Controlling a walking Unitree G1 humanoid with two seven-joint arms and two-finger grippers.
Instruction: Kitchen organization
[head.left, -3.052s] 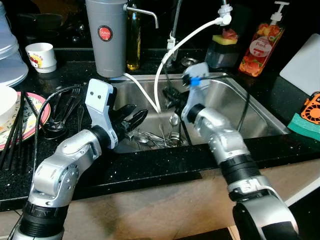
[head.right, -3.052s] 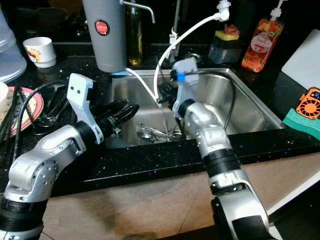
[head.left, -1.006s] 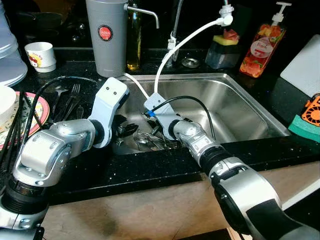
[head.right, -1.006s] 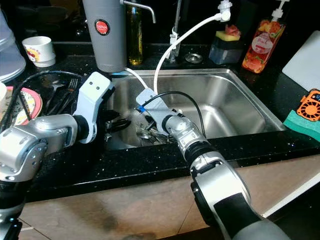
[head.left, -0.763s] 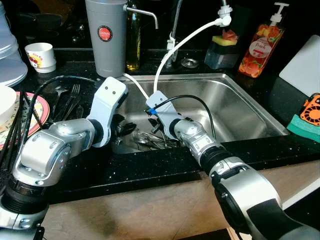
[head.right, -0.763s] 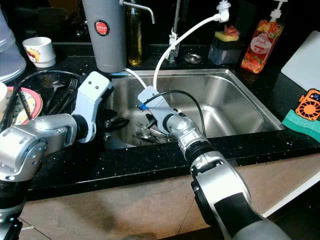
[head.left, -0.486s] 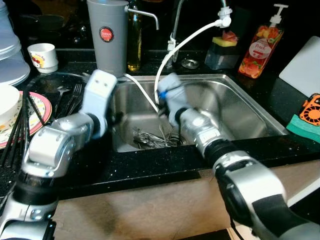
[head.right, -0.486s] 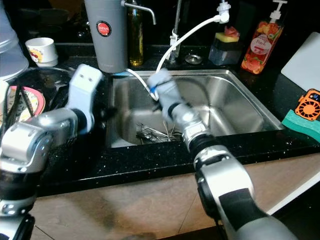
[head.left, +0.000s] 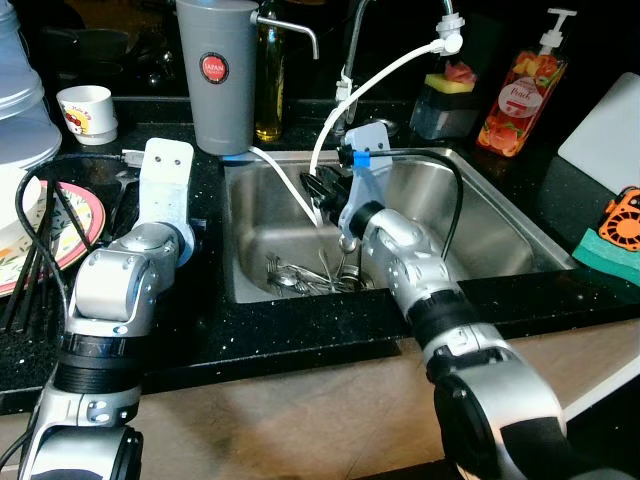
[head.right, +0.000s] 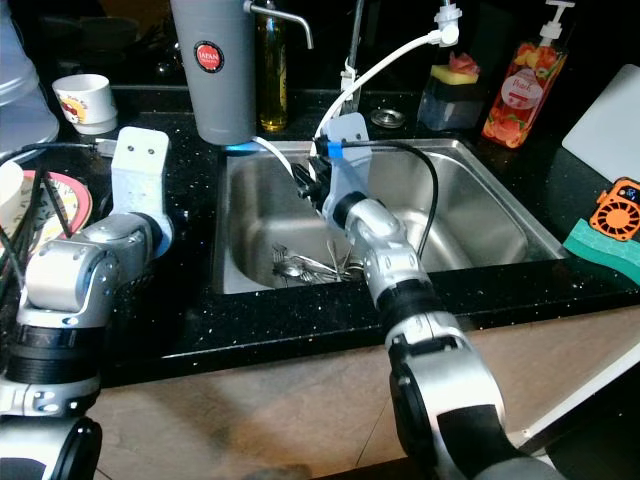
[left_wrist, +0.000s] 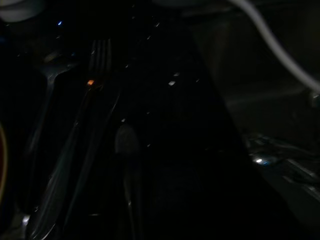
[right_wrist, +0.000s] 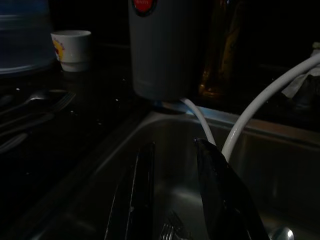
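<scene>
A steel sink (head.left: 490, 215) is set into a black speckled worktop (head.left: 300, 335). At the bottom of the basin lies a tangle of cutlery (head.left: 310, 275), forks and spoons piled together.

The right end effector (head.left: 322, 186) hangs above that pile, raised near the basin's back edge beside a white hose (head.left: 375, 80). In the right wrist view its two black fingers (right_wrist: 137, 200) stand apart with nothing between them.

The left arm is bent up over the worktop, just left of the sink. Whether the left end effector is open or closed cannot be told. The dark left wrist view shows a fork (left_wrist: 97, 60) and a spoon (left_wrist: 126, 142) lying on the worktop below it, next to a pink-rimmed plate (head.left: 75, 235).

Behind stand a grey flask (head.left: 215, 75), a small white cup (head.left: 85, 110) and a soap bottle (head.left: 518, 95).

The job looks only partly done: a few pieces rest on the worktop, while most cutlery remains in the sink to be lifted out.
</scene>
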